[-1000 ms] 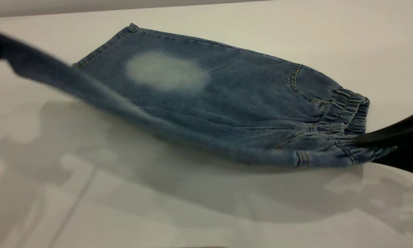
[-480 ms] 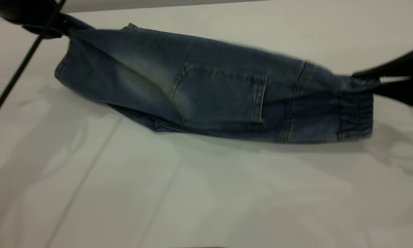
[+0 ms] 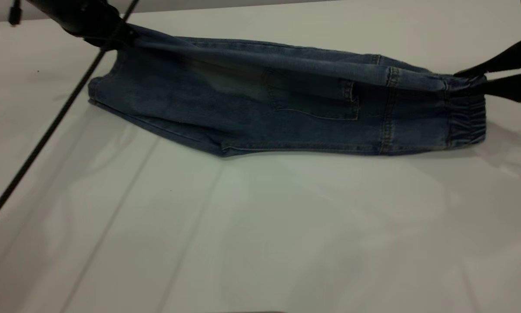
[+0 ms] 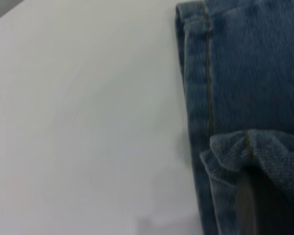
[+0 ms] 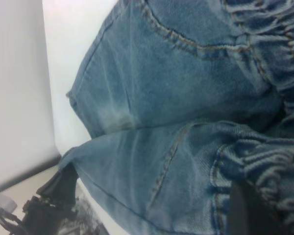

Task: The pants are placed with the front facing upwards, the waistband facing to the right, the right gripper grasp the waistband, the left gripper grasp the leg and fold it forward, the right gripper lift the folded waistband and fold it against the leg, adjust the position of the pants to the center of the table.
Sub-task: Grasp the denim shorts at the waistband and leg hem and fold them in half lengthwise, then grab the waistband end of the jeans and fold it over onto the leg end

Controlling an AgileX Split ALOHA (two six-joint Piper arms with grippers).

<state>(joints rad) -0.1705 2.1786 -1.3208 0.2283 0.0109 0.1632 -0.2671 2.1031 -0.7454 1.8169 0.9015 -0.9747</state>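
The blue denim pants point(image 3: 243, 113) are folded lengthwise on the white table point(image 3: 260, 226), with a back patch pocket point(image 3: 312, 98) facing me. My left gripper point(image 3: 125, 37) at the far left is shut on the leg hem point(image 4: 206, 98) and holds it raised. At the right edge, my right gripper point(image 3: 466, 80) is shut on the top of the gathered waistband point(image 3: 466, 119). The upper fold stretches taut between the two grippers, and the lower fold rests on the table. In the right wrist view the ruched waistband point(image 5: 269, 166) bunches around a dark finger point(image 5: 245, 210).
A black cable point(image 3: 47, 130) slants from the left arm down toward the near left edge of the picture. The table's back edge point(image 3: 225, 5) runs just behind the pants. Bare table stretches in front of the pants.
Both grippers carried the near half of the pants up and over toward the far side. The pale faded patch is now covered and the back pocket shows.
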